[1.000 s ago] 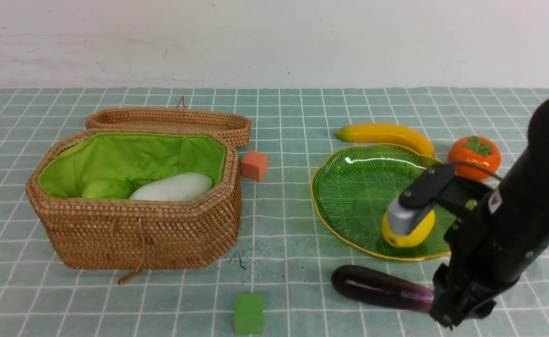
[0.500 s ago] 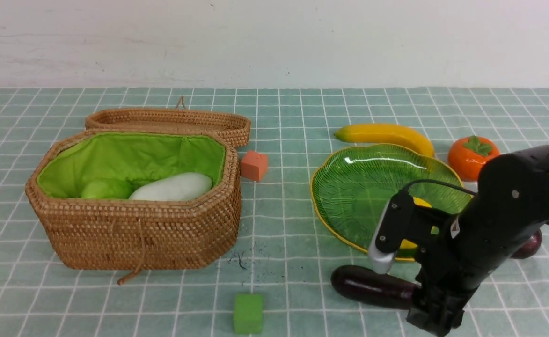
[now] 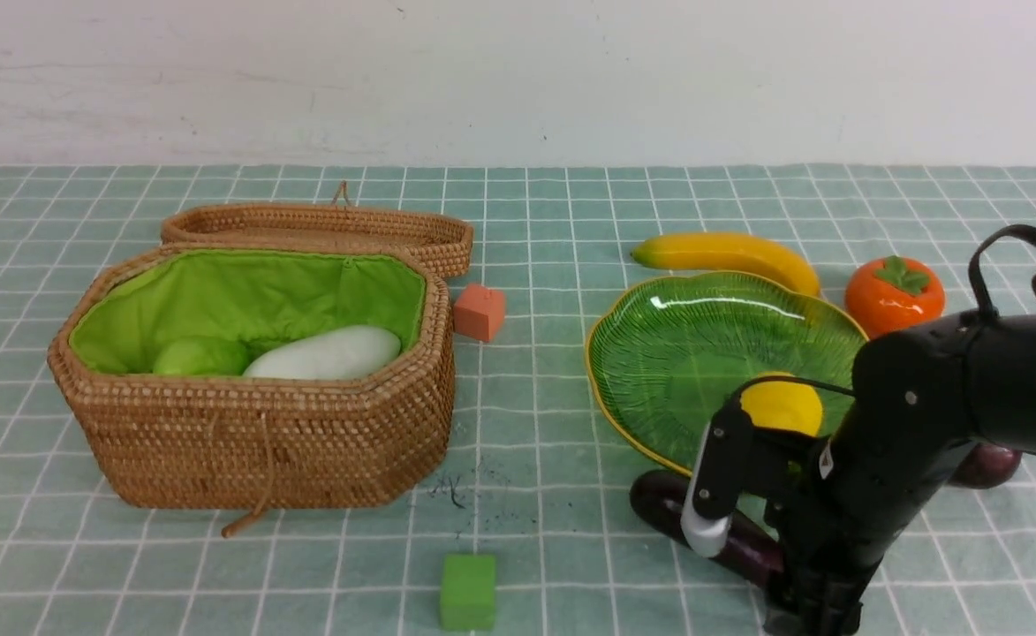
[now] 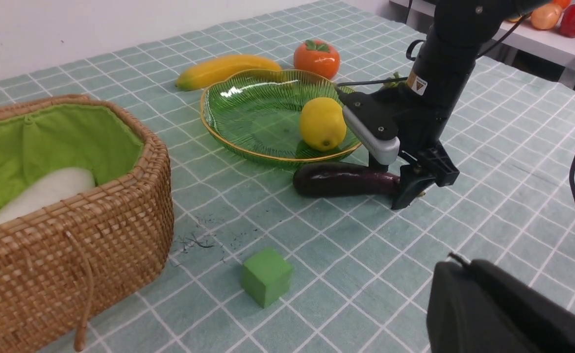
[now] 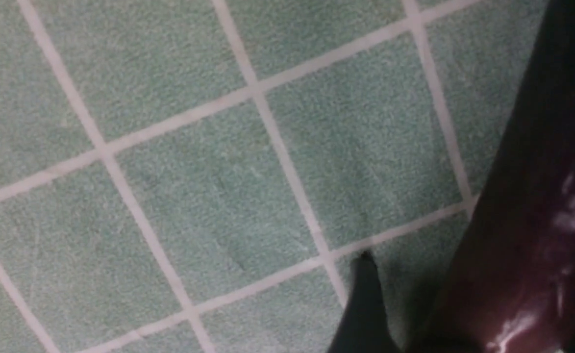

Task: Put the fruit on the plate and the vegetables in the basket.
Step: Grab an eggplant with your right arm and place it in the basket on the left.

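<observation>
The whole table is covered by a pale teal cloth [image 3: 526,221] with a white grid, and it runs back to a plain, scuffed white wall [image 3: 518,79].

Far left sits the basket [image 3: 253,442], its lid [image 3: 314,225] flipped open and lying behind it. The white radish [image 3: 323,353] and the light-green cucumber [image 3: 201,356] are inside, on the lime lining. A small salmon cube [image 3: 480,311] stands just off the basket's far right corner. A green cube [image 3: 468,590] sits nearer the front edge, with a few dark scribbly marks [image 3: 451,490] on the cloth between it and the basket.

The left gripper [image 4: 488,304] shows only as a black bulk in its own wrist view, jaws closed and holding nothing.

Right of centre is the green glass plate [image 3: 676,353], with the lemon [image 3: 781,404] lying on its near side. The banana [image 3: 729,252] rests on the cloth just behind the plate. The persimmon [image 3: 894,294] stands beside the plate's far right edge.

The eggplant [image 3: 659,503] lies on the cloth just in front of the plate. The right gripper [image 4: 405,189] is down at the eggplant's right end with its jaws apart. One of its fingers [image 5: 365,304] is planted on the cloth just beside the purple skin, not pressing it.

The mangosteen [image 3: 986,464] peeks out behind the right arm. Past the table on that side, a pale shelf [image 4: 537,39] holds more toy produce.
</observation>
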Controlling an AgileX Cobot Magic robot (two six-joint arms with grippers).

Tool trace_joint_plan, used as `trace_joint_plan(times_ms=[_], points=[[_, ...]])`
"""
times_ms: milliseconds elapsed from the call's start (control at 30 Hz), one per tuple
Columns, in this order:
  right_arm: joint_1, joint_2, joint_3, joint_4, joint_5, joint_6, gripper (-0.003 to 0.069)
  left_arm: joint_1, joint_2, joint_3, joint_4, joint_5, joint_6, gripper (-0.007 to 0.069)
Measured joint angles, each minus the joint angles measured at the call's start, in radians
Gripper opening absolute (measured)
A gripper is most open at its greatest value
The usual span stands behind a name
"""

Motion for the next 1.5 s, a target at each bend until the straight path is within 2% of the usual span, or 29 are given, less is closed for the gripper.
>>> trace_joint_plan(times_ms=[100,200,267,433,667,800,967,1100,1233,1333,1400,1433,1467,1500], points=[[0.0,0.002,0.0,0.004,0.001,0.0,0.0421,0.0,0.0,0.0,0.0,0.0,0.0,-0.0013],[0.0,0.003,0.0,0.005,0.001,0.0,0.0294,0.0,0.0,0.0,0.0,0.0,0.0,-0.0013],[0.0,0.003,0.0,0.008,0.004,0.0,0.0259,0.0,0.0,0.0,0.0,0.0,-0.001,-0.0013],[0.014,-0.039,0.0,0.026,0.068,0.018,0.0265,0.0,0.0,0.0,0.0,0.0,-0.003,-0.0013],[0.105,-0.239,-0.084,0.106,0.154,0.195,0.0265,-0.001,0.0,0.0,0.017,-0.018,-0.023,-0.0013],[0.189,-0.283,-0.306,0.212,0.136,0.218,0.0265,-0.001,0.01,0.0,0.128,-0.065,-0.146,-0.0013],[0.253,-0.13,-0.621,0.323,0.107,0.176,0.0265,-0.001,0.056,0.0,0.274,-0.104,-0.308,-0.0013],[0.271,0.058,-0.819,0.362,0.103,0.119,0.0265,-0.001,0.077,0.0,0.305,-0.146,-0.398,-0.0013],[0.271,0.221,-0.943,0.364,0.091,0.054,0.0267,-0.001,0.08,0.0,0.316,-0.173,-0.416,-0.0013],[0.272,0.272,-0.973,0.363,0.07,0.037,0.0304,-0.001,0.08,0.0,0.318,-0.178,-0.418,-0.0013],[0.274,0.329,-0.995,0.357,-0.002,0.025,0.0445,-0.001,0.08,0.0,0.318,-0.178,-0.419,-0.0013],[0.275,0.331,-0.995,0.357,-0.007,0.025,0.0458,-0.001,0.08,0.0,0.318,-0.178,-0.419,-0.0013],[0.276,0.341,-0.999,0.353,-0.039,0.023,0.0561,-0.001,0.08,0.0,0.318,-0.178,-0.419,-0.0013],[0.277,0.342,-1.0,0.351,-0.047,0.023,0.0603,-0.001,0.08,0.0,0.32,-0.178,-0.419,-0.0013]])
